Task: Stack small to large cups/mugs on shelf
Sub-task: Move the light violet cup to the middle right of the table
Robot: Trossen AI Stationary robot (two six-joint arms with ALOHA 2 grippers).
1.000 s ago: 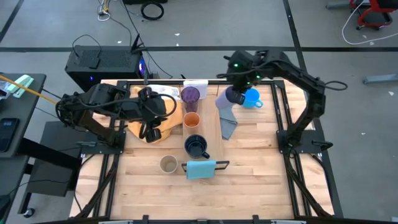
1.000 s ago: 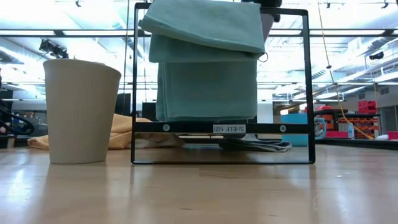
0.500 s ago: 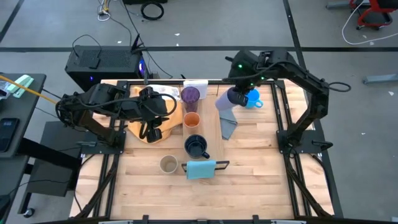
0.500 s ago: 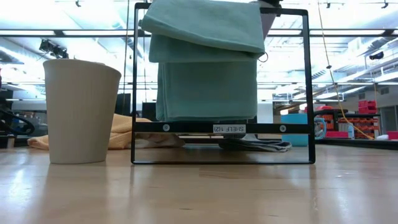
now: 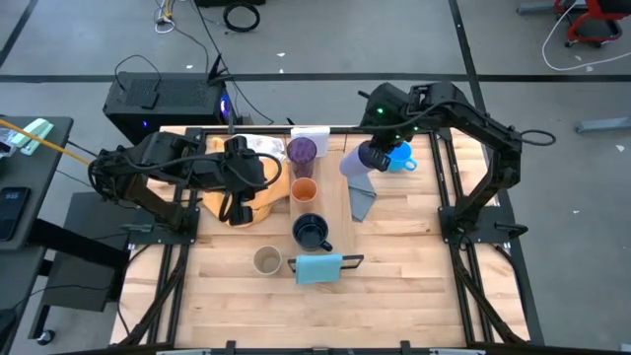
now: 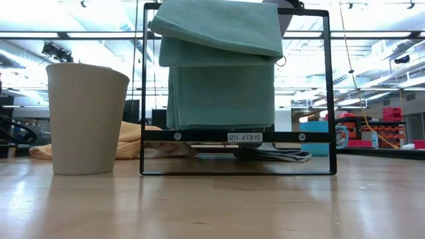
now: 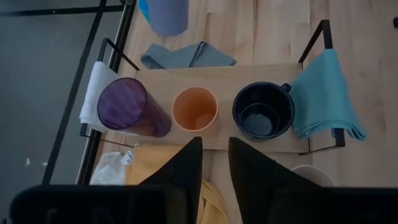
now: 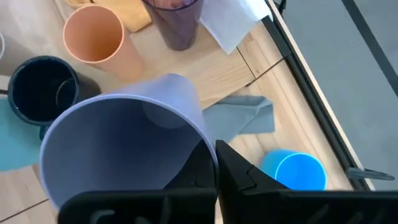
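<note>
- Nearest me, the beige cup (image 5: 266,259) stands on the table (image 5: 394,286), just beside the shelf's (image 5: 332,212) light-blue end.
- On the shelf I see the navy mug (image 5: 311,232), orange cup (image 5: 304,190) and purple tumbler (image 5: 301,152) in a row.
- My left gripper (image 5: 240,205) hangs over the yellow cloth (image 5: 264,197), fingers nearly pressed together, holding nothing.
- My right gripper (image 5: 367,156) pinches the lavender cup (image 5: 357,161) by its rim, raised above the grey cloth (image 5: 363,200).
- The blue mug (image 5: 399,155) sits to the right of it.

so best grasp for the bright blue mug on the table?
Take the bright blue plastic mug by its rim, from straight above: it stands upright, mouth open. Probably pinch the wall away from the right pincer, which holds the lavender plastic cup right beside it.
</note>
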